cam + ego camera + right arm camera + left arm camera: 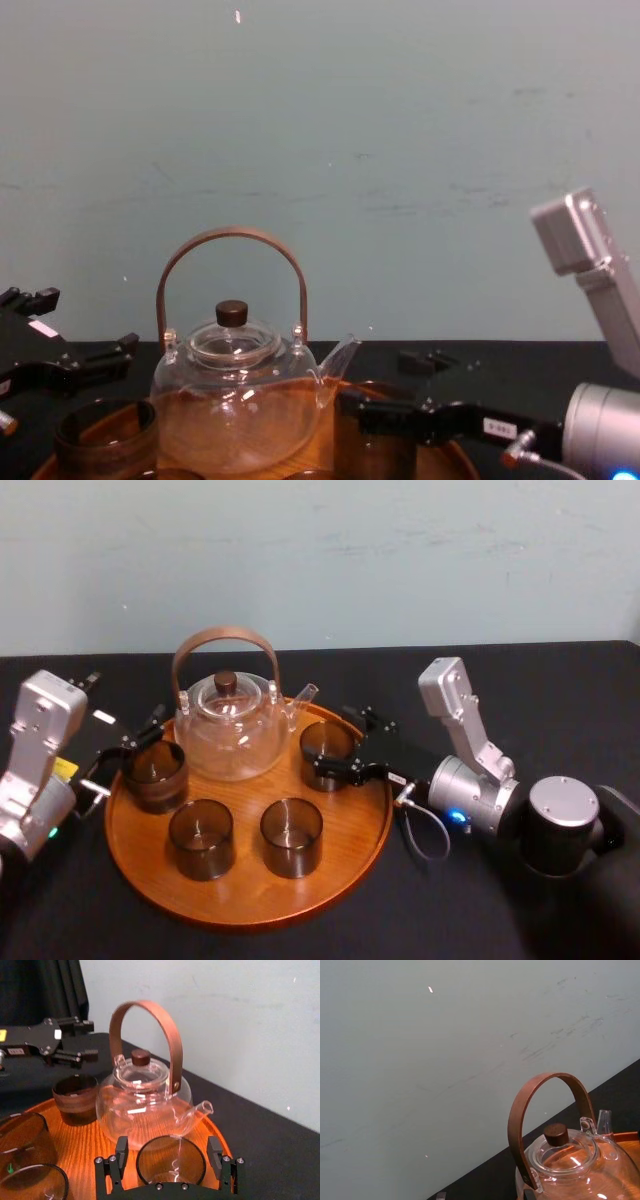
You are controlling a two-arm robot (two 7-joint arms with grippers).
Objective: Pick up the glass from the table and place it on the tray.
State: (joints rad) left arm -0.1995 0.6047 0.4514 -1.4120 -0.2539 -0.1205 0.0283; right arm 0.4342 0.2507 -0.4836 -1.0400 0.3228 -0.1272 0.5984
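Several smoky brown glasses stand on the round wooden tray [345, 865] around a glass teapot [228, 728]. One glass [325, 752] is at the tray's right rear, by the spout. My right gripper [332, 742] is open around it. In the right wrist view this glass [171, 1160] sits between the fingers [120, 1153] with a small gap on one side. In the chest view the right gripper [385, 395] reaches in low from the right. My left gripper [135, 742] is open at the tray's left edge, just behind another glass [155, 775].
The tray lies on a black tabletop [520, 695] with a pale wall behind. The teapot's tall brown handle [225, 640] rises over the rear of the tray. Two more glasses [201, 838] [291, 836] stand at the tray's front. Bare table lies right of the tray.
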